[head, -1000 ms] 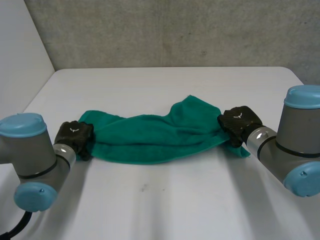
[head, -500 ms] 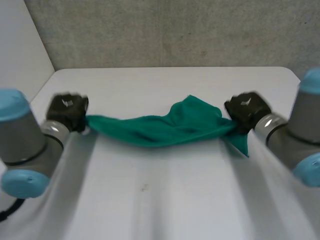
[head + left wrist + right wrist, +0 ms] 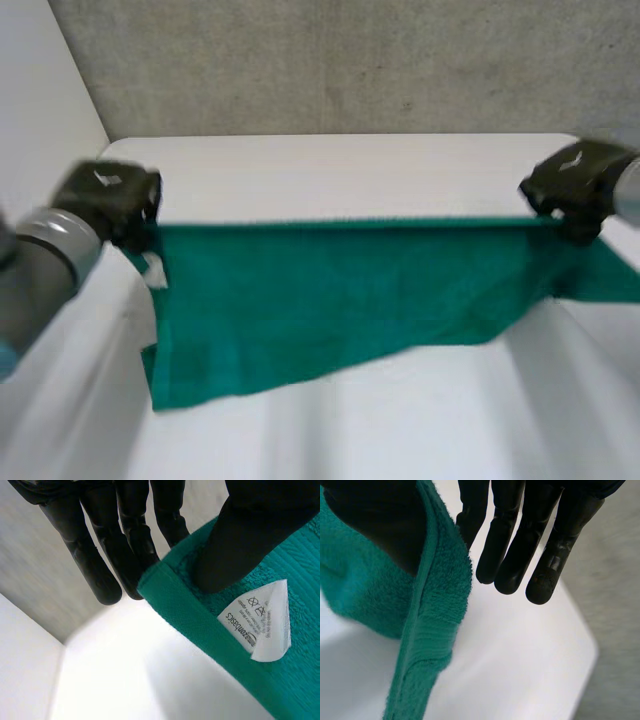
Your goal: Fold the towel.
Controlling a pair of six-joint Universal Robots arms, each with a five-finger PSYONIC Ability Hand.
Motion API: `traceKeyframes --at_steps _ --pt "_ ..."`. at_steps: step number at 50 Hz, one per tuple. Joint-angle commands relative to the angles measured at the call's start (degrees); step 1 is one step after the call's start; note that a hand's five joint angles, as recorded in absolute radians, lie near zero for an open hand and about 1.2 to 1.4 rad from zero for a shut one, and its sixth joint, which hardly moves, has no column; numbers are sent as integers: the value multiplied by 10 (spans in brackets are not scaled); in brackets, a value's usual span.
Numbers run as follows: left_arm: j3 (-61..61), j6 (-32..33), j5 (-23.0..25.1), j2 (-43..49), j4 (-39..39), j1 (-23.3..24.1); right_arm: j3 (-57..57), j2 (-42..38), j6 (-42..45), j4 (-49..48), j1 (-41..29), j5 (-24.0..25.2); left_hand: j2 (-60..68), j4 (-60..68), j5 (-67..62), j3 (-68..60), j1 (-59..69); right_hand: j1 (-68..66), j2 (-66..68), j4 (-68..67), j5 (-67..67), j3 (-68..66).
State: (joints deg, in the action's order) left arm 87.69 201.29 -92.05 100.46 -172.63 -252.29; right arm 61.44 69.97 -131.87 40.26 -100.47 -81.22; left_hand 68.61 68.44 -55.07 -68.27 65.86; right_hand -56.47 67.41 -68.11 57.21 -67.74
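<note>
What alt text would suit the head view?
A green towel is held stretched between two black robot hands above a white table. The left hand pinches a top corner, the right hand the top edge near the other end.

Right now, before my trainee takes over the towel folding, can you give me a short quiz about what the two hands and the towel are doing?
1. Fill in: the left hand and the right hand hold the green towel stretched wide between them by its ___ edge.
2. Choose one: the white care label sits at the corner pinched by
A. the left hand
B. the right hand
C. neither hand
3. True or false: both hands are open and hold nothing.

Key
1. top (upper)
2. A
3. False: each hand pinches the top edge of the towel between its thumb and fingers.
</note>
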Motion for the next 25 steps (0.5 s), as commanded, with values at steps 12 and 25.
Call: traceKeyframes --at_steps 12,25 --pt "-291 64 -19 148 -231 3 -261 -142 -93 -244 -41 -58 114 116 -149 -117 141 -235 126 -119 128 -123" --pt "-160 29 -35 71 -359 32 -42 5 -202 -395 -39 33 114 116 -149 -117 141 -235 126 -119 128 -123"
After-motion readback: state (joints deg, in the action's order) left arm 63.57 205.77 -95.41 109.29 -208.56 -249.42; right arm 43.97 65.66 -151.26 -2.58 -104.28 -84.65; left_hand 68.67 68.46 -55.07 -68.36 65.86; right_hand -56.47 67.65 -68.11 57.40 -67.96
